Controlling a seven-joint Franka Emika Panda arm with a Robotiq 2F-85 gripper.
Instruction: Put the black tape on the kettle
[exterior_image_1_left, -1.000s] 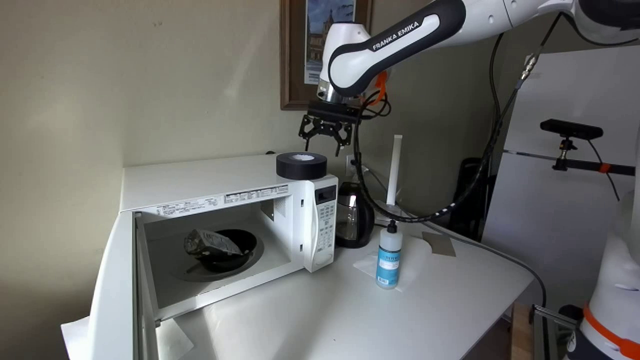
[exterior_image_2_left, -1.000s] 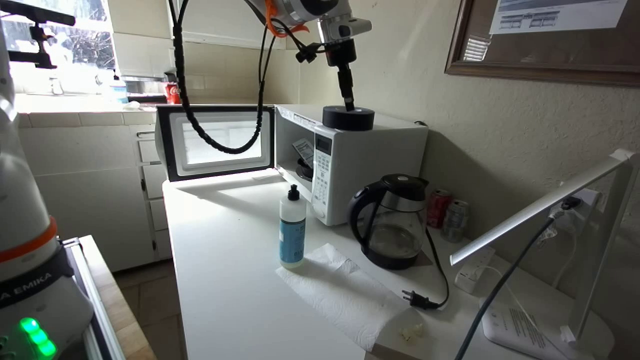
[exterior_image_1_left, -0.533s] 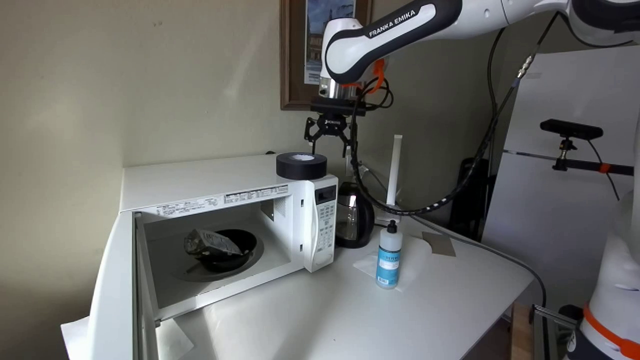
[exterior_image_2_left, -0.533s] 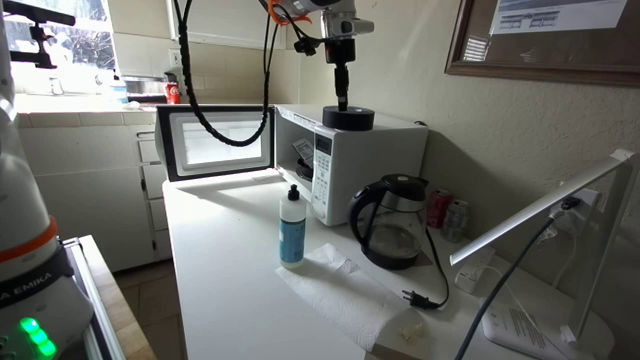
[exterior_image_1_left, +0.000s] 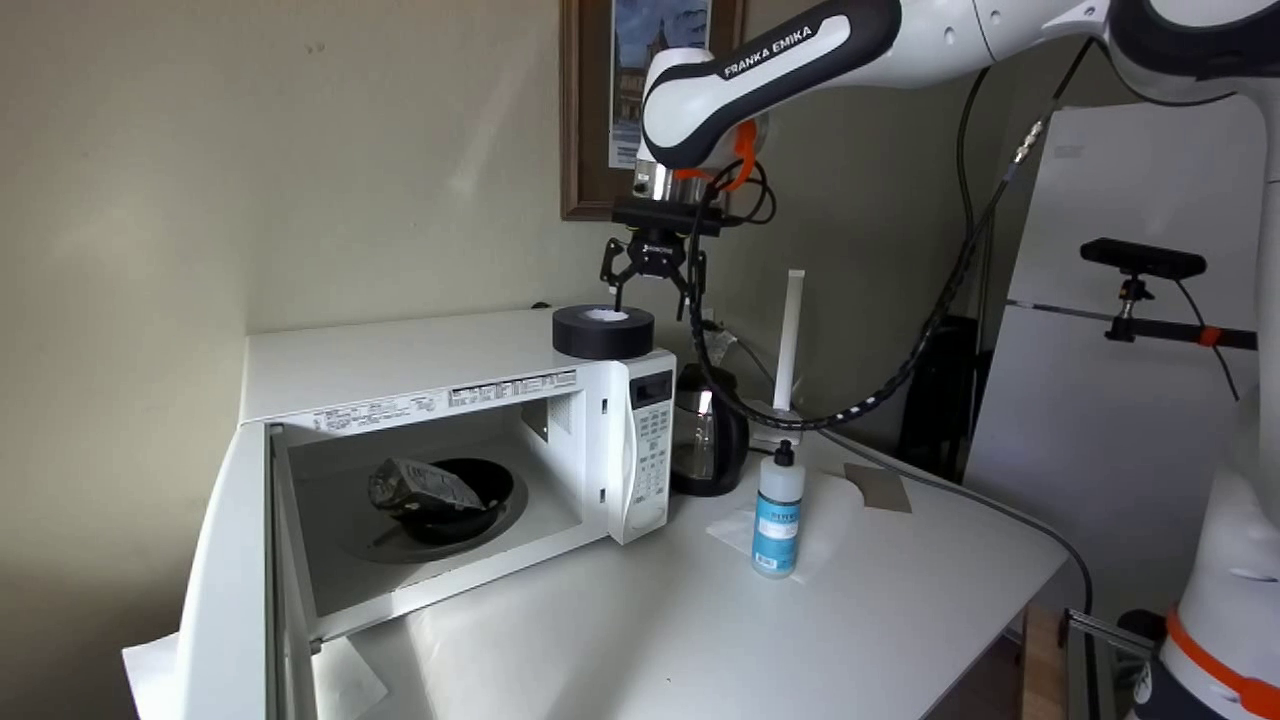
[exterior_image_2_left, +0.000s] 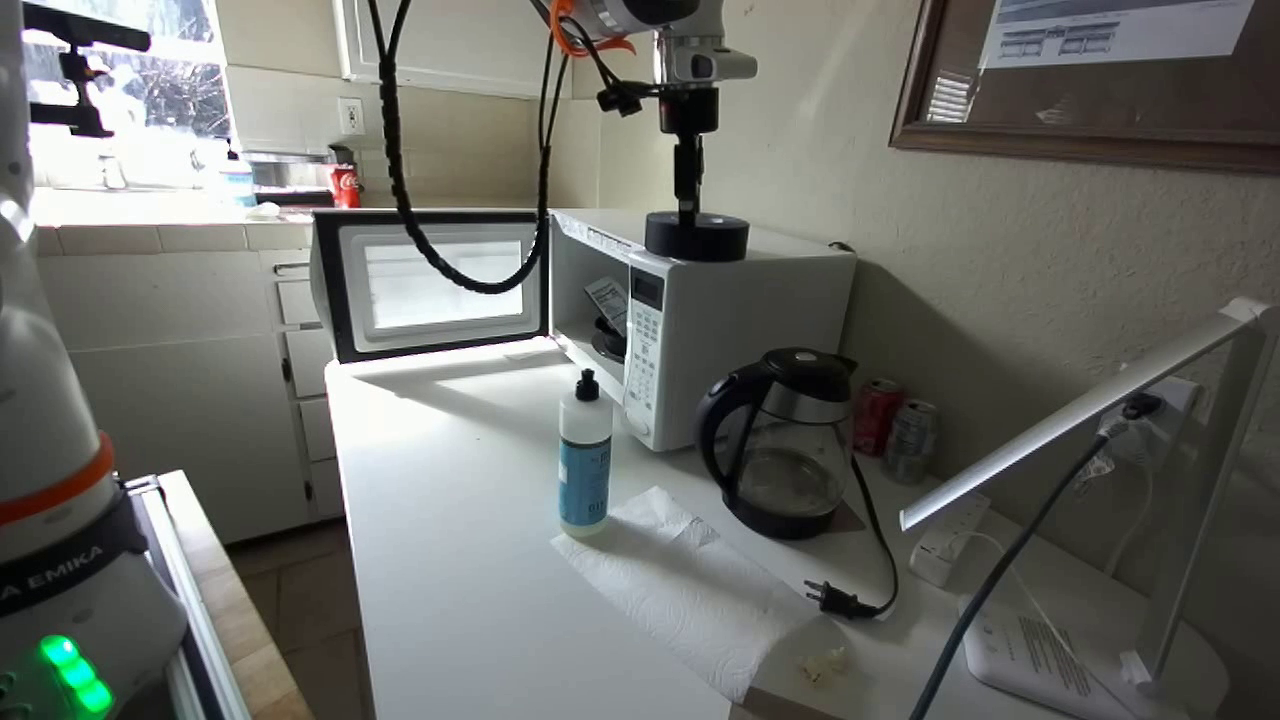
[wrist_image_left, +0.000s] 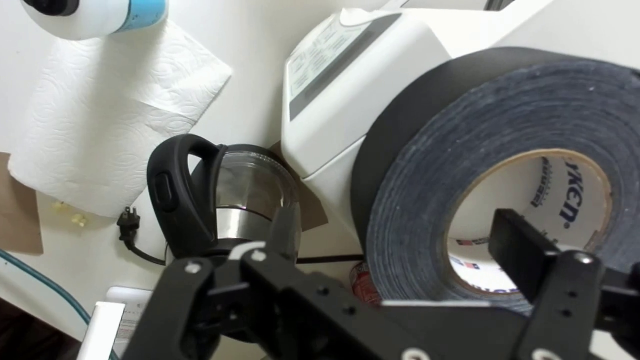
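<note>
The black tape (exterior_image_1_left: 600, 338) lies flat on top of the white microwave, near its corner by the control panel. It shows in both exterior views (exterior_image_2_left: 697, 240) and in the wrist view (wrist_image_left: 412, 210). The dark kettle (exterior_image_1_left: 728, 440) stands on the table beside the microwave, its handle and lid clear in an exterior view (exterior_image_2_left: 808, 372); it also shows in the wrist view (wrist_image_left: 172, 195). My gripper (exterior_image_1_left: 650, 310) is open and points down at the tape. In the wrist view (wrist_image_left: 400, 227), one finger is over the roll's hole and the other is outside the roll, on the kettle side. Nothing is held.
The microwave (exterior_image_2_left: 770, 310) has its door (exterior_image_2_left: 440, 285) open, with a dark dish (exterior_image_1_left: 490, 490) inside. A white-and-blue bottle (exterior_image_2_left: 585, 465), a paper towel (exterior_image_2_left: 690, 590), cans (exterior_image_2_left: 880, 415) and a lamp (exterior_image_2_left: 1090, 410) stand or lie around the kettle. A cable loop hangs from the arm.
My gripper has gone from tilted to nearly upright and moved slightly lower, one finger now at the roll's hole. The tape and the kettle have not moved.
</note>
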